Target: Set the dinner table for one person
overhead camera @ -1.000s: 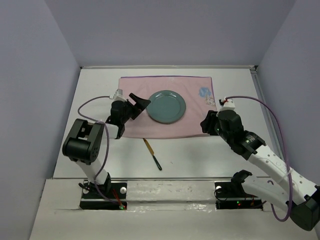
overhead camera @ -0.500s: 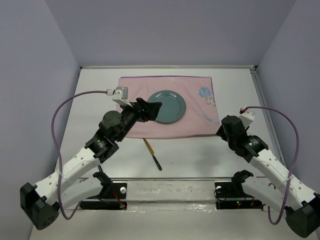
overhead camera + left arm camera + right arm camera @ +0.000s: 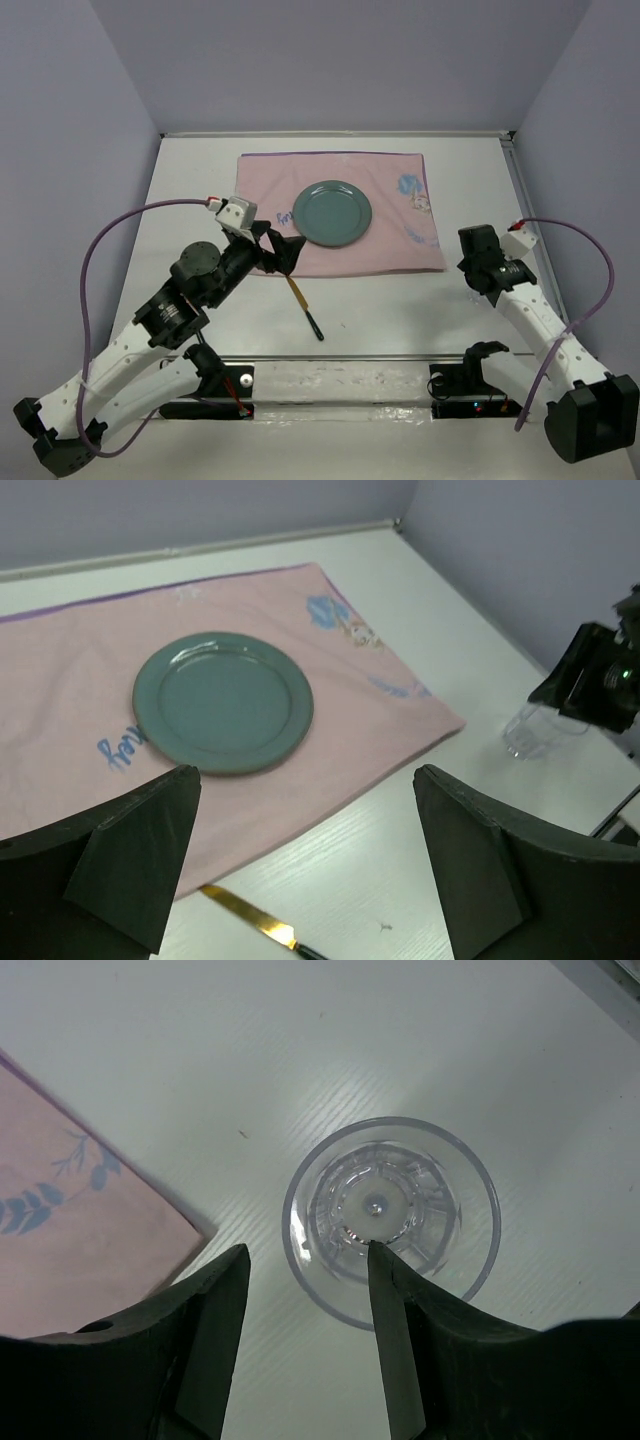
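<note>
Farthest left, the left arm stretches in from the near-left corner, and the left gripper [image 3: 288, 254] hangs over the near-left edge of the pink cloth [image 3: 270, 180]. Its jaws are spread wide and hold nothing; the left wrist view shows cloth and plate in the gap between them. Everything rests on the dinner table [image 3: 400, 310], the large matte white top that runs from the arm bases to the far wall. The cloth, printed in blue, lies flat on the far half of it. Just right of the left gripper, a knife [image 3: 305, 308] with a gold blade and a black handle lies on bare table in front of the cloth. It is slanted, blade end toward the cloth's near edge and handle toward the arm bases; whether the blade tip touches the cloth cannot be told. Further right, a round teal plate [image 3: 333, 213] sits on the cloth, about midway along its length. Past the cloth's near-right corner, a clear glass [image 3: 400, 1200] stands upright on bare table, near that corner but apart from it. The right gripper [image 3: 308, 1250] hangs directly above the glass, tilted about halfway between straight down and level, with its jaws parted. In the right wrist view one finger lies outside the rim on the cloth side and the other crosses the glass's mouth, so the rim falls in the gap. The jaws are not pinching the glass, and whether either finger touches it cannot be told.
</note>
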`<state>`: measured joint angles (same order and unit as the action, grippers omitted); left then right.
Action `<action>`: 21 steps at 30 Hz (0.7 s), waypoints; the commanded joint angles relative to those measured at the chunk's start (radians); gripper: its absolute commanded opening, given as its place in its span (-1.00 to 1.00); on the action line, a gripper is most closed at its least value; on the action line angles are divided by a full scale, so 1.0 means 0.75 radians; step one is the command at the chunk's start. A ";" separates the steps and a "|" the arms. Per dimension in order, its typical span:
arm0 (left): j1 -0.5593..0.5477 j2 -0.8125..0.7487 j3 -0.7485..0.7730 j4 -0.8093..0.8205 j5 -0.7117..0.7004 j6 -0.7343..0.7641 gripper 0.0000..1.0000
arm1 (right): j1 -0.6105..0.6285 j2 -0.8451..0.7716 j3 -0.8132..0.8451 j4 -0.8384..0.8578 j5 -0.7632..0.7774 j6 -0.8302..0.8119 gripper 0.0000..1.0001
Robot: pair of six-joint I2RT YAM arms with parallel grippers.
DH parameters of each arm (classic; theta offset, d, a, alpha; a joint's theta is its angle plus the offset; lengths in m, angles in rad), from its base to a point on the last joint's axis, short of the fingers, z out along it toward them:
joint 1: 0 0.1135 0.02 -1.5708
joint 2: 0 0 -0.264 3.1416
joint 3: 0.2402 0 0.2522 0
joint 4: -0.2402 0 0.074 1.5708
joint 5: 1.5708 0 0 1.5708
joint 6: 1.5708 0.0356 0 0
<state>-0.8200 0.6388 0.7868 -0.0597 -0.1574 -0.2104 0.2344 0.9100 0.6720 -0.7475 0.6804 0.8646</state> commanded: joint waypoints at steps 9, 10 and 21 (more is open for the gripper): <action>0.003 -0.081 -0.039 0.024 0.048 0.090 0.98 | -0.139 0.182 0.071 0.176 0.003 -0.116 -0.43; 0.003 -0.085 -0.039 0.022 0.042 0.092 0.98 | -0.139 0.192 0.078 0.183 0.015 -0.130 -0.64; 0.068 -0.091 -0.039 0.022 0.013 0.082 0.98 | 0.004 0.338 0.590 0.342 -0.252 -0.590 -1.00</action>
<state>-0.8043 0.5743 0.7578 -0.0872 -0.1364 -0.1658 0.1513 1.0782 0.8650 -0.6636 0.5983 0.5968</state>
